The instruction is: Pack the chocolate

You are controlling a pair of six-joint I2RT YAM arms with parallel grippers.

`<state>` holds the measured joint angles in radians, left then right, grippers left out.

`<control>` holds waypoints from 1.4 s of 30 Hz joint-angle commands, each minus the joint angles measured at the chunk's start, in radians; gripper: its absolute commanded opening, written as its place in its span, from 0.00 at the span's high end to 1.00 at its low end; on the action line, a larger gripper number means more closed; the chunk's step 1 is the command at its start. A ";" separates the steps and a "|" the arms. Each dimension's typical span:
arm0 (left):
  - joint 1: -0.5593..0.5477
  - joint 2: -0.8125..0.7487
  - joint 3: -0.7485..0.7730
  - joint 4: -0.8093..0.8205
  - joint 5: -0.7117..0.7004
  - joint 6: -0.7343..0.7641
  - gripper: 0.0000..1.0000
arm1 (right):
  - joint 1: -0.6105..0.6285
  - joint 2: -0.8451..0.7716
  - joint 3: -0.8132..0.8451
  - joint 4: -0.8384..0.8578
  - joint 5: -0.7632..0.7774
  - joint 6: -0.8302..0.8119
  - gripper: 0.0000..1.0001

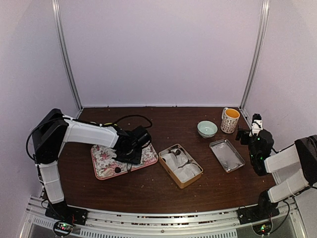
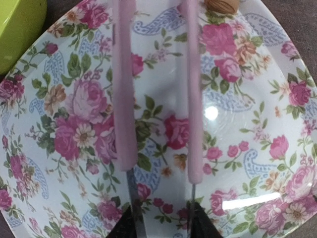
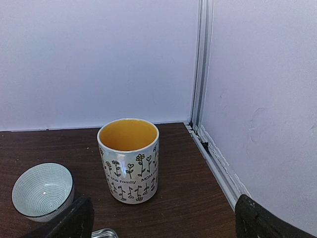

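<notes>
My left gripper hangs over a floral plate and is shut on pink tongs. The two tong arms stand apart above the plate, with nothing between their tips. A tan chocolate lump lies on the plate just past the right tong arm. One dark chocolate sits near the plate's front edge. A brown box lined with white paper stands right of the plate, with a dark lump in its far end. My right gripper is open at the far right, holding nothing.
A metal tray lies right of the box. Behind it stand a pale green bowl and a flower-printed mug with a yellow inside, near the back right corner post. A yellow-green object sits beside the plate.
</notes>
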<state>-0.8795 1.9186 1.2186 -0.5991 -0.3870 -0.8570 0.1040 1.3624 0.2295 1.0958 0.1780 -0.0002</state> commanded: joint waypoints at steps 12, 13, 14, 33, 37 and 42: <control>0.011 -0.142 0.062 -0.178 0.036 0.113 0.74 | -0.009 -0.003 0.015 0.003 -0.005 0.003 0.00; 0.011 -0.155 0.064 -0.197 0.047 0.116 0.73 | -0.009 -0.004 0.015 0.003 -0.005 0.003 0.00; 0.011 -0.170 0.064 -0.210 0.059 0.117 0.73 | -0.009 -0.003 0.016 0.003 -0.006 0.003 0.00; 0.097 -0.296 -0.036 -0.032 0.322 0.189 0.69 | -0.009 -0.003 0.015 0.003 -0.005 0.003 0.00; 0.102 -0.295 -0.033 -0.023 0.338 0.191 0.69 | -0.009 -0.003 0.016 0.002 -0.006 0.003 0.00; 0.109 -0.271 -0.020 -0.023 0.358 0.205 0.68 | -0.009 -0.003 0.015 0.003 -0.006 0.003 0.00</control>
<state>-0.7818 1.6291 1.1740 -0.6693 -0.0582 -0.6781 0.1040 1.3624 0.2295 1.0958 0.1780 -0.0002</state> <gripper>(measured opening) 0.321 0.999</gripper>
